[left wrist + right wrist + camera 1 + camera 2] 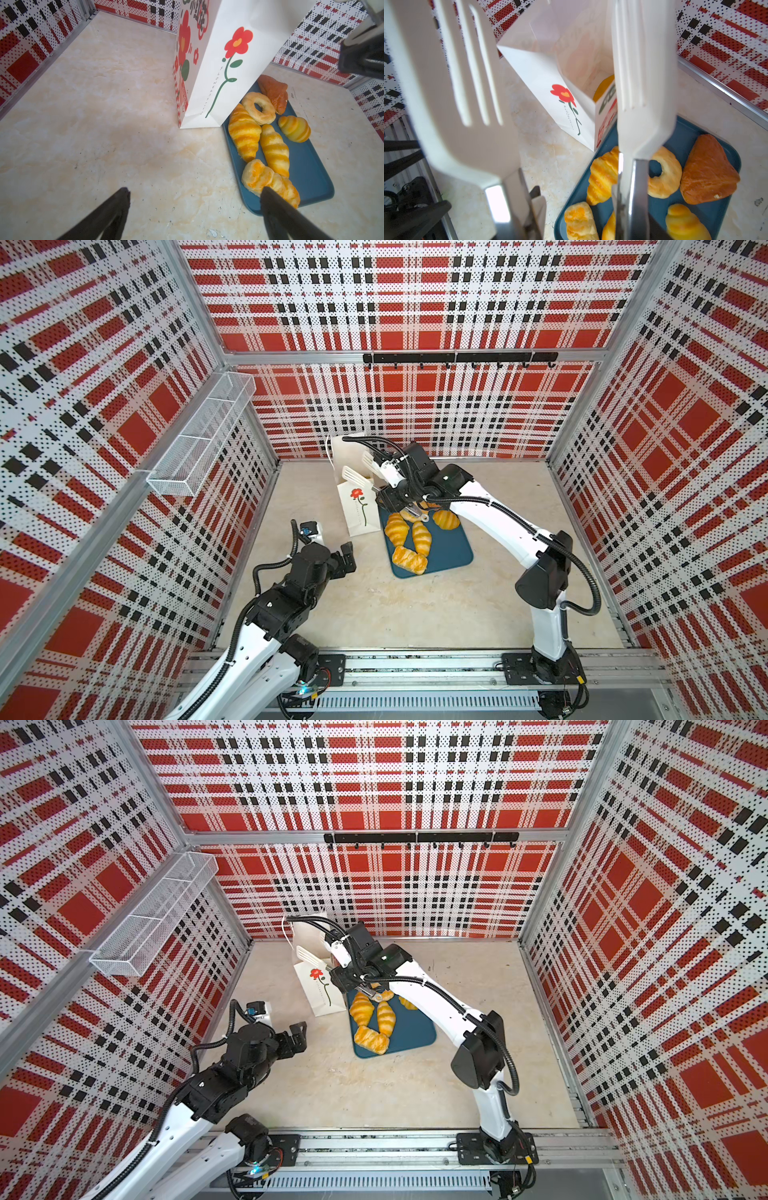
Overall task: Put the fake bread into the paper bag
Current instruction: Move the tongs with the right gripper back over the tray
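— Where is the golden-yellow toy bread [244, 133]?
— Six pieces lie on the dark blue tray [307, 166], just beside the tall white flower-printed paper bag [205, 87]. One yellow piece [604, 87] shows inside the bag.
— And the grippers?
— The right gripper [397, 499] clamps white slotted tongs [446, 128] above the bag. The left gripper [347, 559] gapes, empty.

Top of paper bag [207, 83] cut off, yellow bread [605, 87] inside mostly hidden, white tongs [467, 145] blurred, doughnut [668, 172] partly covered

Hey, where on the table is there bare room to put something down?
Widest: table between tray and front rail. Also bare left of the bag, toward the wall, and the tray's near right corner. Crowded: bag and tray stand close, bread fills the tray's far and left side, tongs hang over the bag.
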Tool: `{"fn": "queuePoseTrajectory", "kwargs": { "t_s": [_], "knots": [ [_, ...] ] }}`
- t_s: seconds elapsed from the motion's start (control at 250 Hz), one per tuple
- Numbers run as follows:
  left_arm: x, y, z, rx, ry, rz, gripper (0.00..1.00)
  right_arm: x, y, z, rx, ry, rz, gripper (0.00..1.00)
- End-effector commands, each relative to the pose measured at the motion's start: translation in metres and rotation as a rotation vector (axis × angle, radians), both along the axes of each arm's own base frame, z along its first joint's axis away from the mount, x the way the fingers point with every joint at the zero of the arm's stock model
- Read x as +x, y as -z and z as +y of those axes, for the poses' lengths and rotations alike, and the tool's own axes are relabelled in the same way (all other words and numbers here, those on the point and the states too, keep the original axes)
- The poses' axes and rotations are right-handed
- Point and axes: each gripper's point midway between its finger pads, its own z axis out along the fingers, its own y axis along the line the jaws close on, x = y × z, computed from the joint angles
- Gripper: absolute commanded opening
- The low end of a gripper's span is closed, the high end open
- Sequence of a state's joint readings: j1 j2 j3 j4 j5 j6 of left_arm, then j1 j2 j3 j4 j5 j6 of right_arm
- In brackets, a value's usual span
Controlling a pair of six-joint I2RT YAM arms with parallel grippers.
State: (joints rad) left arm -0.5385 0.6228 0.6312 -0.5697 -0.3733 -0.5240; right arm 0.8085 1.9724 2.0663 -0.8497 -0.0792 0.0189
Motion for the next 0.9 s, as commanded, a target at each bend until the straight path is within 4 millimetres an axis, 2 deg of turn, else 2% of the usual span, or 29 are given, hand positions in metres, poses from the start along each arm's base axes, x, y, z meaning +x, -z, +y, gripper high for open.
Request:
{"fn": "queuePoseTrajectory", "kwargs": {
  "t_s": [0.0, 0.204, 0.424, 0.684, 0.896],
  "knots": [
    [-0.003, -0.004, 0.004, 0.001, -0.034, -0.014, 0.99, -0.010, -0.042, -0.016, 0.040, -0.004, -0.112, 0.60],
    [-0.007, 0.000, 0.000, 0.021, -0.033, -0.016, 1.00, -0.024, -0.032, -0.042, -0.003, 0.025, -0.114, 0.56],
    [-0.011, 0.008, -0.006, 0.029, -0.020, 0.000, 0.99, -0.041, -0.008, -0.072, -0.074, 0.038, -0.110, 0.58],
    [-0.018, 0.025, -0.013, 0.020, -0.009, 0.028, 0.99, -0.059, 0.034, -0.104, -0.154, 0.054, -0.045, 0.58],
    [-0.022, 0.043, -0.017, -0.002, -0.020, 0.066, 0.99, -0.071, 0.080, -0.125, -0.246, 0.065, 0.037, 0.59]
  ]
}}
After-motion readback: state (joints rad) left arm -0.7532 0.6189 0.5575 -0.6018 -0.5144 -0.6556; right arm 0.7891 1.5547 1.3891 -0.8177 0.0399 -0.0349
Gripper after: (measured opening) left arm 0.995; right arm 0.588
